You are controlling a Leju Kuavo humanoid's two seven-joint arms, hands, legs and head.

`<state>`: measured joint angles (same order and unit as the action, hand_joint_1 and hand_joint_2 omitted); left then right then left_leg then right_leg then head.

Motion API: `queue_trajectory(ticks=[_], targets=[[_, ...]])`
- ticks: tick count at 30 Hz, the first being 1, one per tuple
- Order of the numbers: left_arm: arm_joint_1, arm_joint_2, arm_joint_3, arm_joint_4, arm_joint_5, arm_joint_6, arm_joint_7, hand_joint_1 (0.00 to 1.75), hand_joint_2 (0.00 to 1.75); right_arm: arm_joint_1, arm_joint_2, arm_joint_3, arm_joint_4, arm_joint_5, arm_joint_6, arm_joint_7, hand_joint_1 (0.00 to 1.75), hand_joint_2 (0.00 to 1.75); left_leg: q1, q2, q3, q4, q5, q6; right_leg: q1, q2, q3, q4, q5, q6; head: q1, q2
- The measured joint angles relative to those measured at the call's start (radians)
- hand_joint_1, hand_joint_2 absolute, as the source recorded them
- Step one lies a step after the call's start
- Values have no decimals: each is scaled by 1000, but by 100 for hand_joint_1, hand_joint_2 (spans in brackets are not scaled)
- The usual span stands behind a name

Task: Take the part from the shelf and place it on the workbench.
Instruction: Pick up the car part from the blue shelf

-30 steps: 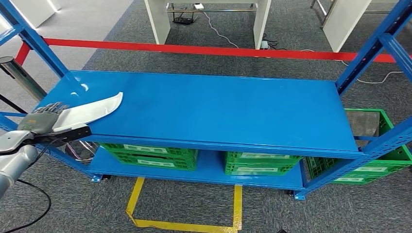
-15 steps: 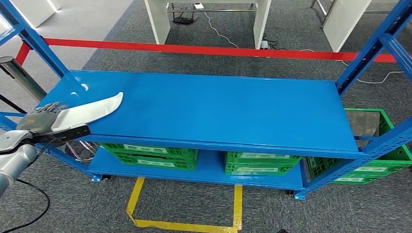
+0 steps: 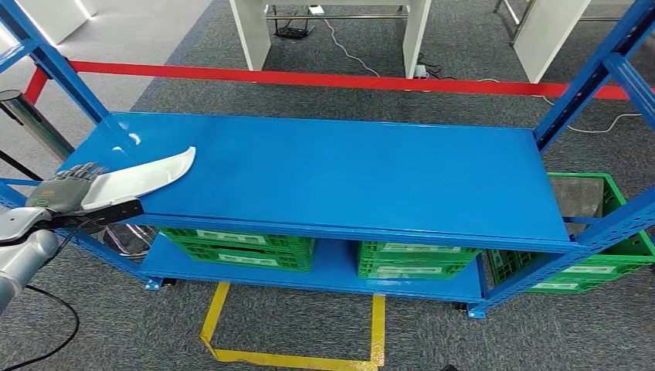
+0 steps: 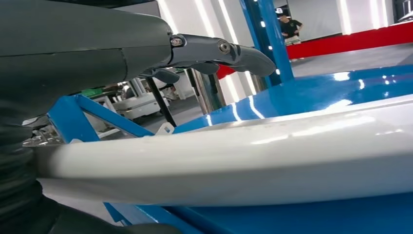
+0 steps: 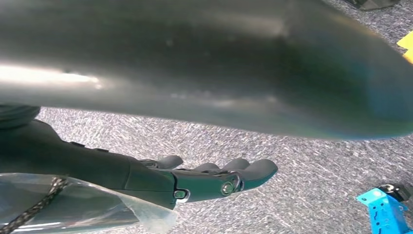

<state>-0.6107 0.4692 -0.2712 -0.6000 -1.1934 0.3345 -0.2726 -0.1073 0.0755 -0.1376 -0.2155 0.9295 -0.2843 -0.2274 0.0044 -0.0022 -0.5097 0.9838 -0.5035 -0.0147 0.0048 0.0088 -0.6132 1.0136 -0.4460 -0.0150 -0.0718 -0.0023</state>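
Left robot hand [image 3: 66, 189] open around the white part [image 3: 143, 176] at its near end, fingers over the top. Far tip well inside the top of the blue shelf [image 3: 347, 170], apparently resting on it, hard to say for sure. Right robot hand [image 5: 214, 180] hanging by the floor, holding nothing, fingers loosely curled rather than spread. Looks like a long curved shell, glossy, probably light and stiff but slippery. If held at one end, likely to lever and twist; a grip nearer the middle seems safer. Workbench nowhere obvious, so still a carry ahead.
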Motion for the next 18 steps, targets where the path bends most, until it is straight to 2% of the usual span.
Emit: queue_trajectory(ticks=[1, 3, 5, 6, 9, 10, 18], targets=[[0, 0, 0, 1, 0, -3, -2, 175, 175, 0, 0, 0, 0, 0, 0, 0, 0, 87, 0, 0, 0, 0, 0, 0, 0, 0, 0, 0, 0, 0, 0, 0], [1, 0, 0, 2, 1, -12, -9, 175, 175, 0, 0, -2, 0, 1, -2, -1, 0, 175, 0, -1, 0, 0, 0, 0, 0, -2, 0, 0, 0, 0, 0, 0], [-1, 1, 0, 2, 5, -22, -16, 175, 175, -1, 0, -4, 0, 2, -6, -1, 0, 175, 0, -1, 0, 0, 0, 0, 0, -4, 1, 0, 0, 0, 0, 0], [-2, 2, 0, 2, 8, -26, -19, 169, 175, -1, 0, -4, 0, 3, -7, -1, 0, 175, 0, -1, 0, 0, 0, 0, 0, -4, 1, 0, 0, 0, 0, 0], [-4, 3, 0, 2, 16, -37, -24, 169, 175, -1, 0, -4, 0, 5, -10, -2, 0, 175, 0, -1, 0, 0, 0, 0, 0, -2, 1, 0, 0, 0, 0, 0], [-4, 3, 0, 2, 18, -38, -26, 175, 175, -1, 0, -4, 0, 6, -10, -2, 0, 175, 0, -1, 0, 0, 0, 0, 0, -1, 1, 0, 1, 1, 0, 0], [-6, 7, 2, 2, 38, -32, -44, 175, 175, -2, 0, -5, 0, 16, -10, -2, 0, 175, 0, -1, 0, 0, 0, 0, 0, -1, 1, 0, 0, 1, 0, 0]])
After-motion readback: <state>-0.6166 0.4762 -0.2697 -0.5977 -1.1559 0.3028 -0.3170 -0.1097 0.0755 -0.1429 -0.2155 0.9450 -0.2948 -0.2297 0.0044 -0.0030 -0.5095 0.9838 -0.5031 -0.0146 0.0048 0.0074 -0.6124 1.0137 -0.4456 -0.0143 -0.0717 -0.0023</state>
